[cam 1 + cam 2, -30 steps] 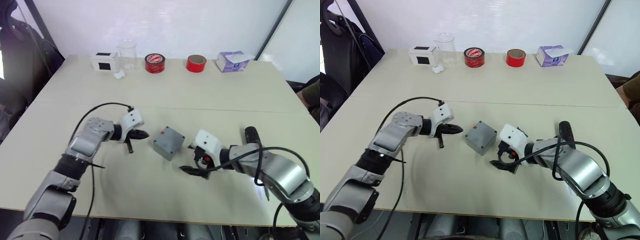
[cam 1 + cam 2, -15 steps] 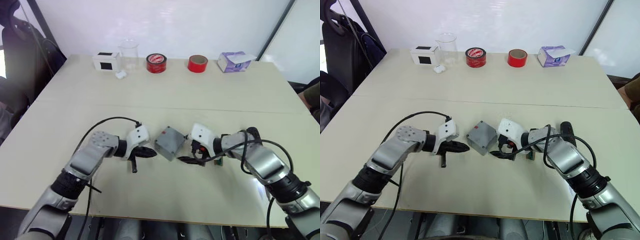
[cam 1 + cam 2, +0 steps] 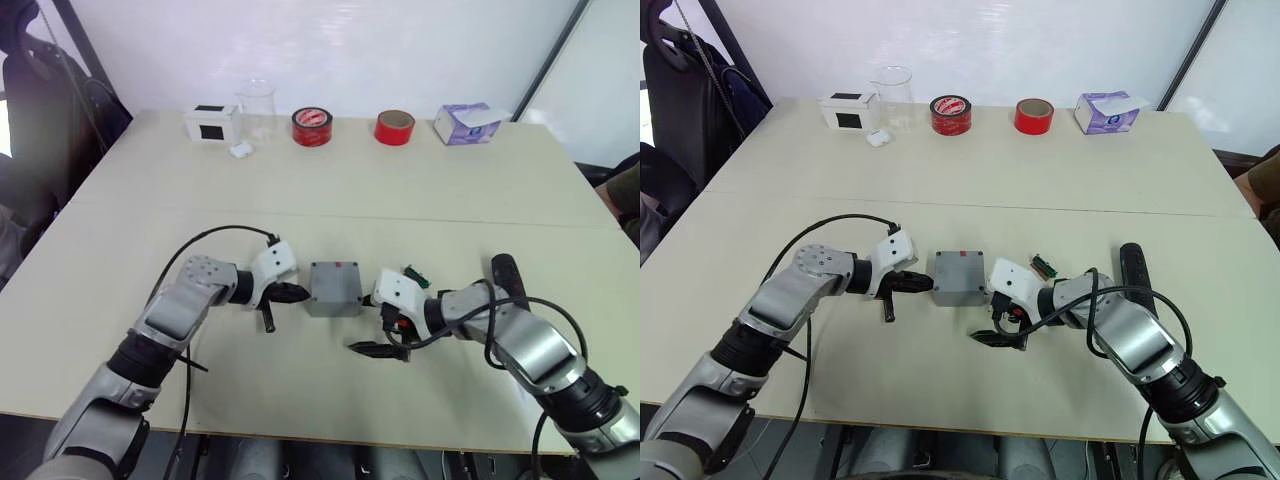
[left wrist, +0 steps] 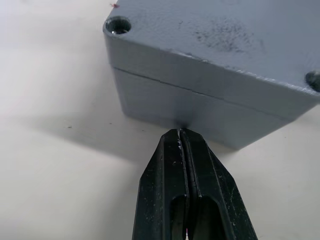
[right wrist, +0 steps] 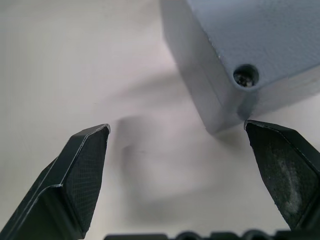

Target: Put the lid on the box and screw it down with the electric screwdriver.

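- small square grey plastic box (image 3: 334, 288) near the middle of the pale beige table (image 3: 330, 190), between the two grippers, sitting flat with its sides about square to the table's front edge.
- shallow grey plastic lid (image 4: 215, 37) already on top of the box; thin seam line between the two halves visible in the left wrist view, with round screw holes at the lid corners.
- small red mark on the far edge of the lid top, seen in the head views; not readable as writing.
- left gripper (image 3: 291, 292) closed, black fingers (image 4: 185, 185) pressed together with nothing between them, tip touching the left side wall of the box just under the seam.
- right gripper (image 3: 996, 328) open wide, just beside the front right corner of the box, one finger tip touching it; one black finger (image 5: 75, 180) on each side in the right wrist view, the box corner with a screw hole between them and further off.
- black pen-shaped electric screwdriver (image 3: 1133, 271) lying flat on the table at the right, well apart from the box, long axis running from near to far; which end carries the bit cannot be told.
- small green piece (image 3: 416, 276) on the table just behind the right gripper.
- along the far edge: white box with black panel (image 3: 211, 122), clear glass beaker (image 3: 256, 108), red tape roll with printed label (image 3: 312, 126) (print not readable), plain red tape roll (image 3: 394, 127), purple tissue packet (image 3: 466, 123).
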